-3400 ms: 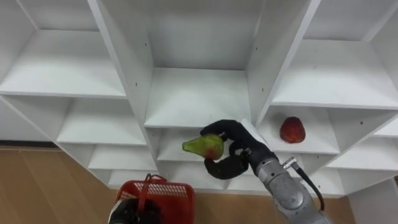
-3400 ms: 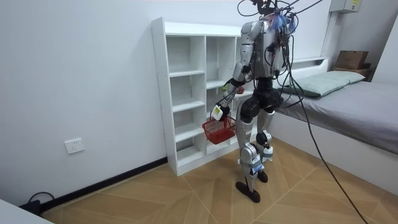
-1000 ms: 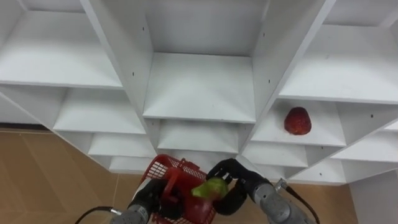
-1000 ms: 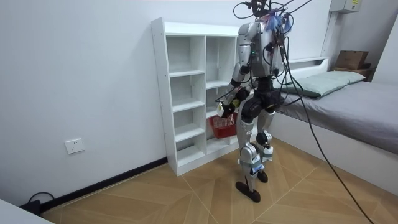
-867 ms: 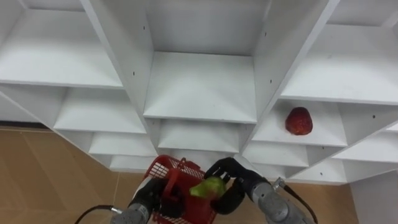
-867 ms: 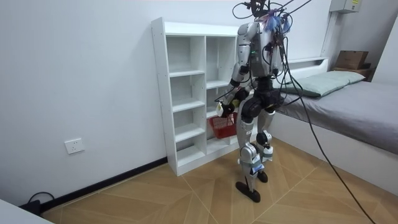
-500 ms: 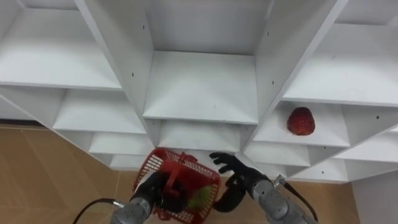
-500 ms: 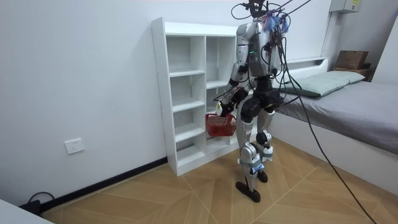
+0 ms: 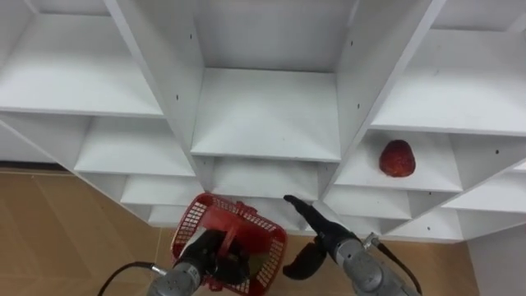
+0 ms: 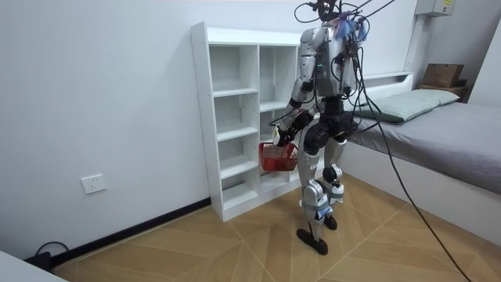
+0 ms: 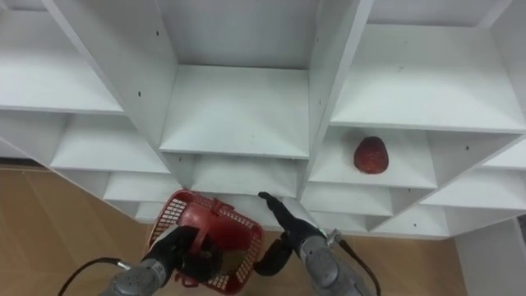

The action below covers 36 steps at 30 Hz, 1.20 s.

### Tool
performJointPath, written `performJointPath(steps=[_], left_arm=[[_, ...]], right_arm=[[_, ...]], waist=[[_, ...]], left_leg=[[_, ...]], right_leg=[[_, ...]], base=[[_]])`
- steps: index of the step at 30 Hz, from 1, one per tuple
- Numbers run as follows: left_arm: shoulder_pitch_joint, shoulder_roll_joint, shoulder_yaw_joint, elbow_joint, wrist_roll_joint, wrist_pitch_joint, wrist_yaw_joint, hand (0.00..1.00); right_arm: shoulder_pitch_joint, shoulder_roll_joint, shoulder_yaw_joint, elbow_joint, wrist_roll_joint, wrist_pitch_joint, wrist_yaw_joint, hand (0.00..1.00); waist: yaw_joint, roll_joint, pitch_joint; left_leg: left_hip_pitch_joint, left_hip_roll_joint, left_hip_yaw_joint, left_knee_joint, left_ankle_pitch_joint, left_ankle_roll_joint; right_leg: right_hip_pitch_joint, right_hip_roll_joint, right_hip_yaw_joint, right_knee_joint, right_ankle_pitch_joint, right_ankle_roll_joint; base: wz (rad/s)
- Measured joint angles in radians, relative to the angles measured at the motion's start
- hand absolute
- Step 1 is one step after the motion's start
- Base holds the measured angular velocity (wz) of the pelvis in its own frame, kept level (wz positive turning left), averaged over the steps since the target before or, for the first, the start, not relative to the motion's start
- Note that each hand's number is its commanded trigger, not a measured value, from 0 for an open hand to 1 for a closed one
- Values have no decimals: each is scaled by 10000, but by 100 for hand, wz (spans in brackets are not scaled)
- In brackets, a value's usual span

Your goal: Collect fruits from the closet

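Left eye view: left robot hand (image 9: pixel 204 256) is curled round the handle of the basket (image 9: pixel 191 224). Right robot hand (image 9: pixel 319 237) hangs just beside the rim, fingers straight, empty. Something greenish lies in the basket, maybe a pear, hard to tell. The red fruit (image 9: pixel 397 158) sits on a closet (image 9: pixel 263 115) shelf, up to the right.

Room view: robot stands right up against the closet, basket in between.

Right eye view: same layout.

Risk imo: reaching up could swing the basket into a shelf edge, or nudge that round fruit so it rolls off.
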<state>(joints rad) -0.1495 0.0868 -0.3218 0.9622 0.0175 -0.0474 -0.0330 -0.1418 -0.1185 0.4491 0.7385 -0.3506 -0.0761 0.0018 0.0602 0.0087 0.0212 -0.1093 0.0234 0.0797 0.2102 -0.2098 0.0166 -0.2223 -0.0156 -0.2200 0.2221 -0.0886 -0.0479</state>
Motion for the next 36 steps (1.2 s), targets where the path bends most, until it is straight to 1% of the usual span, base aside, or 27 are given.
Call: performJointPath(steps=[2,6,9,12,14,16,18,21,24,25,26,29,31,34,36], left_arm=[[7,7,4,40,-12,0,-1,100],[30,3,9,32,-36,-2,12,100],[127,50,10,63,-34,-1,14,100],[353,119,52,102,-35,1,16,100],[569,215,50,102,-37,1,23,100],[767,264,50,102,-41,1,29,100],[921,299,50,101,-41,2,30,100],[1099,438,48,-31,-58,4,35,100],[1170,513,110,-177,-47,5,40,100],[1295,520,281,-370,-50,-1,45,100],[1430,512,463,-518,-57,-45,63,100],[1606,520,552,-663,-67,-190,115,100],[1677,520,565,-668,-68,-270,188,100],[1842,512,773,-664,-69,-273,247,100],[1899,517,828,-663,-73,-272,296,100]], right_arm=[[60,-24,3,0,57,-20,-7,0],[96,-83,-3,-1,154,-26,-8,0],[266,-128,-28,-7,212,-24,5,0],[466,-128,-26,-106,214,-8,14,0],[579,-141,-37,-166,328,-8,-3,0],[714,-162,-108,-196,415,-17,-128,0],[860,-163,-282,-315,590,-17,-299,0],[931,-188,-440,-542,1145,-31,-601,0],[1192,-229,-826,-920,1363,-265,-871,0],[1351,-237,-935,-1079,1429,-423,-1048,0],[1524,-232,-1092,-1198,1510,-560,-1146,0],[1916,-256,-1421,-1271,1753,-758,-1439,0],[2049,-243,-1615,-1266,1884,-777,-1578,0],[2272,-242,-1777,-1260,1924,-777,-1894,0],[2372,-249,-1890,-1261,1953,-778,-2114,0]], waist=[[5,29,6],[-9,19,3],[-70,-24,-23],[-146,-62,-49],[-262,-140,-99],[-271,-172,-122],[-284,-174,-123],[-318,-187,-135],[-311,-176,-153],[-313,-177,-157],[-326,-177,-183],[-468,-184,-195],[-569,-192,-195],[-579,-233,-187],[-606,-246,-188]], left_leg=[[114,4,13,-1,1,0],[202,-2,100,-55,1,1],[256,-14,127,-56,1,1],[371,-10,157,-72,1,1],[490,0,181,-108,1,1],[649,1,216,-131,1,2],[796,-6,226,-138,-1,3],[960,-3,266,-185,-1,3],[1110,2,293,-308,-3,4],[1179,5,328,-360,-2,4],[1245,13,344,-403,-2,3],[1419,22,376,-432,-3,-1],[1460,19,400,-450,-3,0],[1571,23,553,-458,-4,1],[1610,16,575,-478,-8,3]], right_leg=[[88,2,21,8,-1,-2],[127,-4,90,24,-8,7],[166,-7,182,33,-21,26],[282,7,212,-17,-24,29],[373,20,232,-22,-24,29],[515,24,255,-34,-26,33],[664,21,256,-63,-33,46],[783,27,284,-52,-36,50],[834,74,362,-26,-36,51],[853,156,471,-11,-34,48],[887,183,539,-10,-35,48],[1044,173,557,-18,-58,47],[1068,167,582,-20,-62,55],[1175,181,759,-44,-73,73],[1189,187,802,-41,-84,87]], base=[[0],[-6],[-3],[0],[0],[-2],[0],[-1],[-5],[-15],[-15],[-3],[-2],[-15],[-4]])
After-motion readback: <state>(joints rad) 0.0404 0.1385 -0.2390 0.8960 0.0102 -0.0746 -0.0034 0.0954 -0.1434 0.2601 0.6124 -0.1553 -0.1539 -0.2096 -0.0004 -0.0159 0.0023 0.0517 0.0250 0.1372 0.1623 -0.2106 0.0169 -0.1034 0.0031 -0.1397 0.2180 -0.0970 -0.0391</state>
